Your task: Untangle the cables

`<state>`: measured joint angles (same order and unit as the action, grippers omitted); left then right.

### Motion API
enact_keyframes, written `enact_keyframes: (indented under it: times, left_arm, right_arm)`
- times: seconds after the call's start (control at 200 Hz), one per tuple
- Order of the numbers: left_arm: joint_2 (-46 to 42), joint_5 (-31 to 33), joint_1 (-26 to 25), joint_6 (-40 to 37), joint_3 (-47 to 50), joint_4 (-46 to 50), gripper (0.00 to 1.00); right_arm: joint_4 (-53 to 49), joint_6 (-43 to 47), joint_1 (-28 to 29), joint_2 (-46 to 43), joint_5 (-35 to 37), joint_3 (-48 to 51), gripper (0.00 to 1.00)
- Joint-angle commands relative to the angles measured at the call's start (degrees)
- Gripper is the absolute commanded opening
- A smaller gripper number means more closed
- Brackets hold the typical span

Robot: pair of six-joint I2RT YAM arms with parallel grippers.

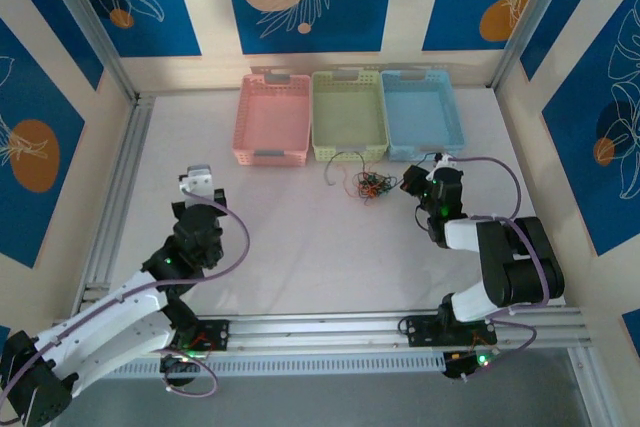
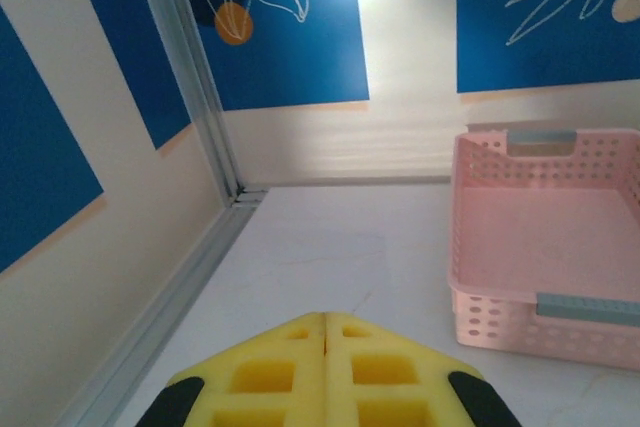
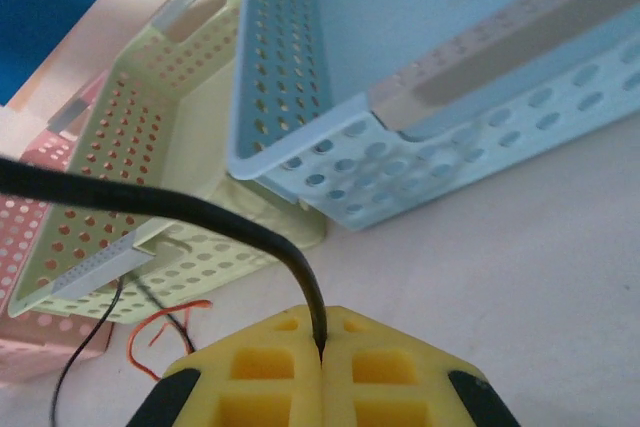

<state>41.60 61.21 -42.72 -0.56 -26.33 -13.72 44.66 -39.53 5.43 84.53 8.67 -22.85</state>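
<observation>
The right gripper [image 3: 322, 349] has its yellow pads pinched on a black cable [image 3: 150, 202], which arches away leftward past the blue basket [image 3: 290, 77]. The left gripper [image 2: 325, 329] is pressed together on nothing, near the pink basket [image 2: 520, 322]. The cables [image 1: 368, 185] lie tangled on the table [image 1: 300, 257] toward its far edge, just before the green basket [image 1: 350, 152].
</observation>
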Motion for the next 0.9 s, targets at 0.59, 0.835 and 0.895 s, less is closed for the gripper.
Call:
enact_keyframes:
  times: [0.59,0.835,0.895]
  left_arm:
    - [15.4,-55.8,-2.1,-1.3,-8.0,4.7,0.63]
    - [20.2,-62.6,-2.5,-1.2,-10.3,6.4,0.79]
    - [22.0,-63.9,-2.5,-1.1,-11.1,6.9,0.81]
  right_arm:
    - [18.6,7.4,9.7,8.8,-49.5,-10.2,0.0]
    - [16.1,6.2,11.2,11.8,-56.7,-14.8,0.0]
    - [16.6,5.8,11.8,12.7,-58.8,-15.7,0.0]
